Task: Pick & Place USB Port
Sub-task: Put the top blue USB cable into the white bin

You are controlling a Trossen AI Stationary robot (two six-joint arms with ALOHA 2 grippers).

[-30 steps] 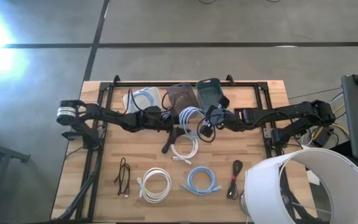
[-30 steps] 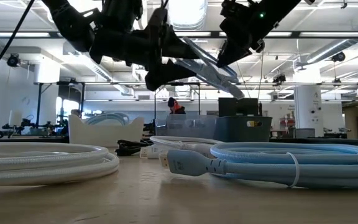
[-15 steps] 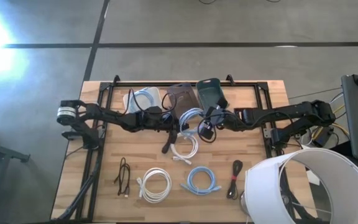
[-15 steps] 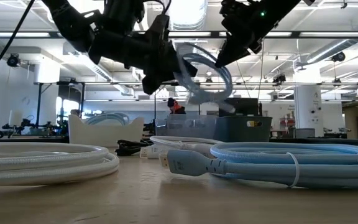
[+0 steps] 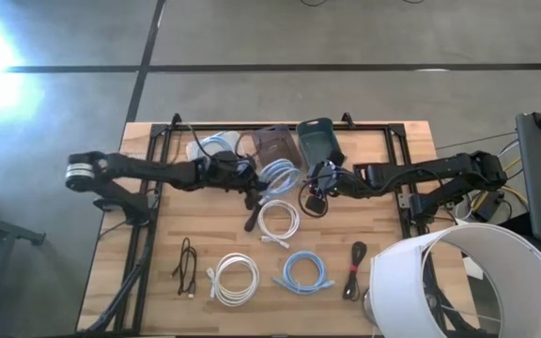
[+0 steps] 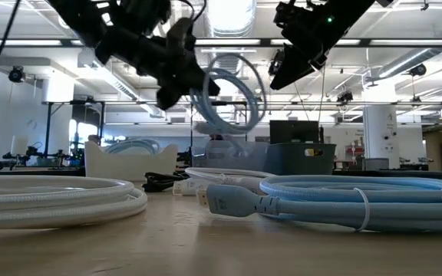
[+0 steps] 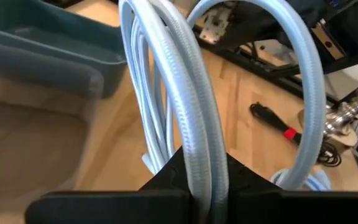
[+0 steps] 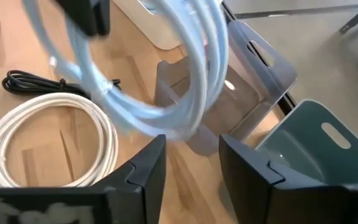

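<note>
A light-blue coiled cable [image 5: 281, 176] hangs in the air over the middle of the table, and my left gripper [image 5: 258, 178] is shut on it. In the low view the coil [image 6: 225, 96] stands on edge beside that gripper [image 6: 184, 77]. My right gripper [image 8: 191, 167] is open just to the coil's right, and the coil [image 8: 188, 74] is ahead of its fingers, apart from them. A white bin [image 5: 216, 148], a clear bin [image 5: 275, 143] and a teal bin [image 5: 316, 137] stand along the far edge. My left gripper pinches several strands of the coil's loop [image 7: 197, 163] between its two fingers. It comes from the table's left, slanting down. The coil stands on edge out from the fingers, lifted clear of the table.
On the near half lie a white coil [image 5: 278, 222], another white coil [image 5: 236, 279], a blue coil [image 5: 305, 270], a thin black cable [image 5: 187, 266] and a black cable with a red mark [image 5: 353, 268]. A white lampshade [image 5: 458, 282] covers the near right corner.
My left gripper has shut on the light-blue coil, and my right gripper has opened and let it go. The left gripper has carried the coil a little toward the table's left, and the coil has swung more upright, clear of the table.
</note>
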